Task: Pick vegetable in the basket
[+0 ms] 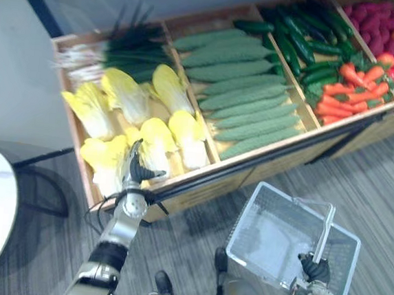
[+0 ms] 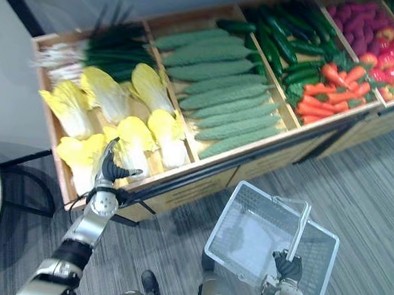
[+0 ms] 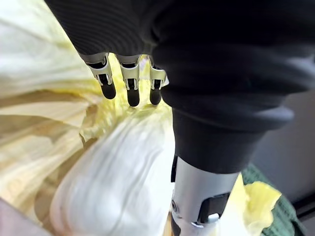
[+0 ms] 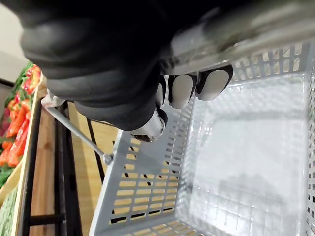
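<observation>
One left robot hand (image 1: pixel 136 170) over cabbage (image 1: pixel 157 141); right robot hand (image 1: pixel 314 268) grips basket handle (image 1: pixel 325 228).

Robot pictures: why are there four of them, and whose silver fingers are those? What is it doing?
It's a walking robot with two arms. Two pictures come from cameras on its head, looking down; the other two come from a camera on each wrist. Its left hand is open, held over the yellow cabbages in a wooden stall. Beside them lie bumpy green bitter gourds, then carrots. Its right hand is curled round the handle of a white basket, which has nothing in it yet.
</observation>
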Motion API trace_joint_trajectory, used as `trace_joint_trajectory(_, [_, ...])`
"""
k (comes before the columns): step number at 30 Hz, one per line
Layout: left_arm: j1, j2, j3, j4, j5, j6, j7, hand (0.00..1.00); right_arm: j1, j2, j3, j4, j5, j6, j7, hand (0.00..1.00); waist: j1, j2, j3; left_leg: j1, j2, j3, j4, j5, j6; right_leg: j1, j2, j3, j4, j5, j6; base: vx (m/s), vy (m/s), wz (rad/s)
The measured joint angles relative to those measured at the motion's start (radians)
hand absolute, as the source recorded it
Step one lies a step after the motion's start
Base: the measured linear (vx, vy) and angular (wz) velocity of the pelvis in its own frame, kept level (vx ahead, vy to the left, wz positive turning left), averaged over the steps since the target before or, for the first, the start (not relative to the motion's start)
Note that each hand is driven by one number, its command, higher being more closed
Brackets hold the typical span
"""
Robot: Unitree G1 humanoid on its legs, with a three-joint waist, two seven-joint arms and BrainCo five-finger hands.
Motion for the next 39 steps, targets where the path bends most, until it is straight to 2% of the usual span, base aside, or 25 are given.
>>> trace_joint_trajectory(2, [-0.065, 0.008, -0.01, 0.065, 0.038, 0.001, 0.02, 0.0, -0.013, -0.007, 0.017, -0.006, 0.001, -0.011, 0.0, 1.0, -0.009, 0.0, 0.007, -0.013, -0.001, 0.0, 0.001, 0.0, 0.0, -0.017, 0.0, 0.008, 0.001, 0.003, -0.001, 0.03, -0.01, -0.12])
trace_joint_trajectory(3, [-0.085, 0.012, -0.014, 0.083, 0.05, 0.002, 0.027, 1.0, -0.013, -0.007, 0.019, -0.016, 0.001, -0.011, 0.0, 1.0, -0.009, 0.001, 0.014, -0.013, -0.001, 0.001, 0.002, 0.0, 0.0, -0.018, 0.001, 0.009, 0.001, 0.003, -0.001, 0.0, -0.01, -0.07])
trace_joint_trajectory(7, [-0.177, 0.072, -0.038, 0.156, 0.122, 0.005, 0.028, 1.0, -0.042, -0.01, 0.034, -0.05, 0.01, -0.049, 0.003, 1.0, -0.008, -0.009, 0.055, -0.03, -0.001, 0.014, 0.018, -0.003, 0.003, -0.04, 0.0, 0.028, 0.009, 0.015, 0.001, -0.05, -0.01, -0.09])
trace_joint_trajectory(11, [-0.26, 0.132, -0.032, 0.198, 0.15, 0.041, 0.021, 1.0, -0.054, -0.01, 0.058, -0.098, 0.036, -0.065, 0.018, 1.0, -0.01, -0.015, 0.094, -0.033, -0.004, 0.021, 0.022, -0.008, 0.002, -0.047, -0.002, 0.042, 0.006, 0.023, 0.01, -0.09, -0.019, -0.09])
trace_joint_trajectory(15, [-0.262, 0.139, -0.032, 0.182, 0.149, 0.042, 0.019, 1.0, -0.052, -0.011, 0.059, -0.099, 0.043, -0.07, 0.018, 1.0, -0.011, -0.014, 0.097, -0.034, -0.003, 0.016, 0.018, -0.008, 0.001, -0.046, -0.002, 0.037, 0.002, 0.025, 0.01, -0.01, -0.008, 0.01])
trace_joint_trajectory(19, [-0.198, 0.138, -0.06, 0.037, 0.16, 0.062, 0.004, 1.0, -0.044, -0.002, 0.059, -0.099, 0.042, -0.07, 0.017, 1.0, -0.012, -0.009, 0.099, -0.03, -0.004, -0.017, 0.017, 0.001, 0.008, -0.024, -0.006, 0.007, -0.001, 0.026, 0.009, 0.06, 0.003, 0.21])
trace_joint_trajectory(22, [-0.075, 0.132, -0.072, -0.179, 0.183, 0.062, 0.003, 1.0, -0.035, 0.008, 0.054, -0.099, 0.041, -0.072, 0.016, 1.0, -0.007, -0.009, 0.099, -0.013, -0.004, -0.039, 0.015, 0.001, 0.007, 0.008, -0.01, -0.014, -0.008, 0.021, 0.012, 0.08, 0.019, 0.25])
trace_joint_trajectory(25, [0.084, 0.079, -0.032, -0.378, 0.213, 0.06, 0.004, 1.0, -0.031, 0.03, 0.051, -0.099, 0.039, -0.074, 0.015, 1.0, 0.002, -0.007, 0.098, 0.016, -0.011, -0.065, 0.015, 0.001, 0.007, 0.055, -0.018, -0.025, -0.026, 0.019, 0.014, 0.07, 0.03, 0.19])
trace_joint_trajectory(27, [0.173, 0.022, 0.013, -0.486, 0.219, 0.06, 0.006, 1.0, -0.025, 0.041, 0.04, -0.099, 0.038, -0.079, 0.013, 1.0, 0.024, -0.005, 0.097, 0.035, -0.019, -0.075, 0.014, 0.001, 0.007, 0.083, -0.02, -0.028, -0.034, 0.01, 0.019, 0.02, 0.019, 0.17])
trace_joint_trajectory(30, [0.279, -0.024, 0.052, -0.621, 0.218, 0.048, 0.013, 1.0, -0.018, 0.044, 0.017, -0.099, 0.03, -0.078, 0.011, 1.0, 0.03, 0.015, 0.084, 0.045, -0.021, -0.096, 0.0, -0.004, 0.013, 0.102, -0.021, -0.054, -0.034, 0.0, 0.021, -0.01, 0.0, 0.24])
trace_joint_trajectory(31, [0.339, -0.05, 0.065, -0.695, 0.217, 0.037, 0.025, 1.0, 0.004, 0.044, -0.002, -0.099, 0.028, -0.078, 0.01, 1.0, 0.048, 0.026, 0.075, 0.055, -0.021, -0.1, -0.004, -0.004, 0.013, 0.112, -0.021, -0.055, -0.034, -0.002, 0.022, -0.01, 0.001, 0.11])
trace_joint_trajectory(32, [0.362, -0.063, 0.069, -0.722, 0.217, 0.034, 0.029, 1.0, 0.014, 0.044, -0.008, -0.099, 0.026, -0.078, 0.01, 1.0, 0.053, 0.033, 0.071, 0.061, -0.021, -0.101, -0.006, -0.004, 0.013, 0.118, -0.021, -0.057, -0.034, -0.003, 0.021, -0.01, -0.007, 0.09])
trace_joint_trajectory(35, [0.475, -0.115, 0.089, -0.824, 0.204, -0.004, 0.052, 1.0, 0.048, 0.043, -0.027, -0.099, 0.017, -0.076, 0.01, 1.0, 0.053, 0.068, 0.024, 0.079, -0.021, -0.12, -0.019, -0.003, 0.013, 0.138, -0.02, -0.075, -0.034, -0.013, 0.023, -0.01, -0.014, 0.13])
trace_joint_trajectory(39, [0.558, -0.169, 0.08, -0.911, 0.197, -0.05, 0.056, 1.0, 0.075, 0.044, -0.031, -0.099, 0.008, -0.076, 0.0, 1.0, 0.052, 0.086, -0.005, 0.093, -0.016, -0.141, -0.017, -0.004, 0.013, 0.172, -0.018, -0.095, -0.031, -0.031, 0.021, -0.01, -0.02, 0.17])
